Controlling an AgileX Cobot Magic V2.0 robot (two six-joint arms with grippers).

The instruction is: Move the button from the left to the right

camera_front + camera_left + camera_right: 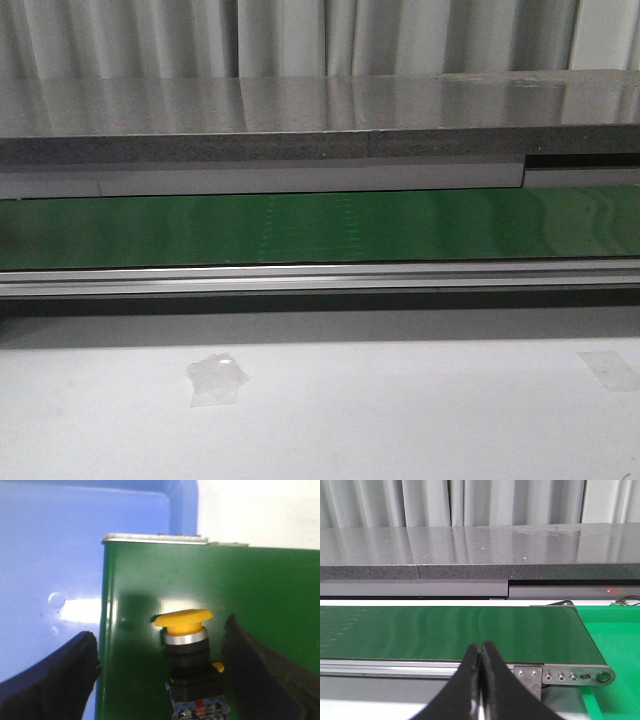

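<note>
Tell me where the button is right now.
Only the left wrist view shows the button: it stands on the green belt, between the open left pincer's fingers, near the belt's end beside a blue bin.

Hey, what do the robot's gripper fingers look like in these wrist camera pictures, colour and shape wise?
Only the fingers show. The left gripper has two matte black fingers, broad, with rounded, tapering tips. The right gripper has the same black fingers, curving inward to narrow tips, with a thin pale line along their inner edges. No cables, markings or arm links are visible, and neither arm appears in the front view.
</note>
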